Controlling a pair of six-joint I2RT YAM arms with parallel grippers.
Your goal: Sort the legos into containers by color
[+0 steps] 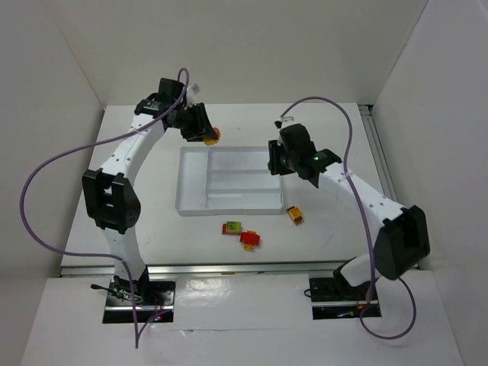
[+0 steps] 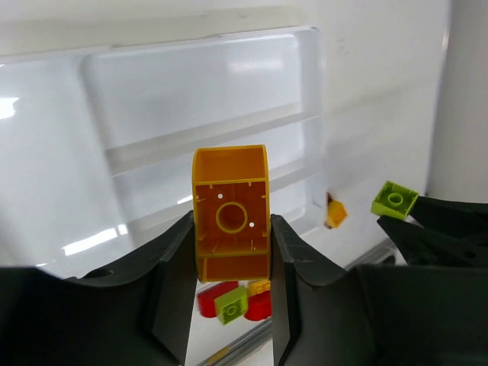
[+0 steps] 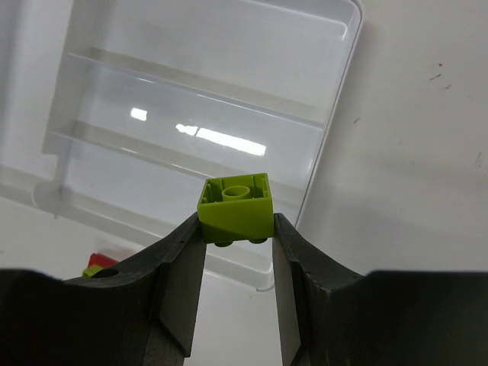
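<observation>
My left claw (image 2: 231,225) is clenched on a yellow-orange brick (image 2: 231,200), one finger pressed to each side, its hollow underside turned toward my wrist camera. Past those fingertips lies the translucent white tray (image 1: 194,183), its low dividing walls running across below the brick. From above, this claw hangs by the tray's far edge, close to the corner of the tall section.

My right claw (image 3: 236,225) is grasping a lime green brick (image 3: 236,202) the same way, pinched between both fingers with its open underside toward the camera. Beneath it is the tray's end wall, where the narrow sections finish, with bare table (image 3: 412,152) to one side. Both bricks are held up clear of the tray.

Back from my right claw, toward my bases, three loose pieces lie on the table outside the tray. They are a red and green pair (image 1: 231,227), a red brick (image 1: 249,239) just beside it, and an orange brick (image 1: 295,215) apart from those.
</observation>
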